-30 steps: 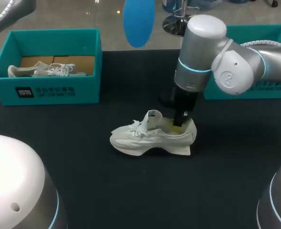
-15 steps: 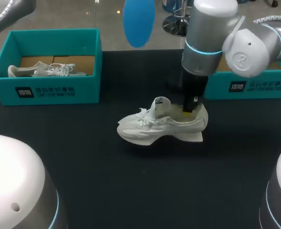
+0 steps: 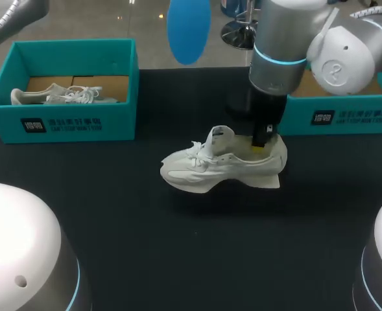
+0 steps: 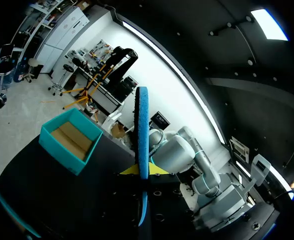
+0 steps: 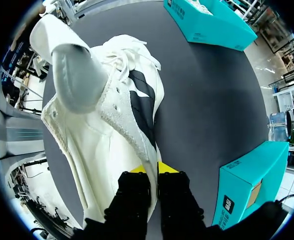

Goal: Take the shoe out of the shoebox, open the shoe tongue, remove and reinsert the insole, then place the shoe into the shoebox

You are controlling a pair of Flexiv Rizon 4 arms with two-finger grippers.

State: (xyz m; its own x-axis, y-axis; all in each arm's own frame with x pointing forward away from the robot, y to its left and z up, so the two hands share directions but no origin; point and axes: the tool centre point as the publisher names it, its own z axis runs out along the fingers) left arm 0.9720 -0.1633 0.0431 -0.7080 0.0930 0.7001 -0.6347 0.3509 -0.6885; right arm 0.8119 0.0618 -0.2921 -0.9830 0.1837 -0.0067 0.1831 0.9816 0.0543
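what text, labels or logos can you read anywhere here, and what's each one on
left shoebox, front wall: dark square logo and two lines of dark print, too small and blurred to read
right shoebox, front wall: same kind of logo and dark print, too blurred to read
shoe in the right gripper: no lettering visible
blue insole in the left gripper: no print visible
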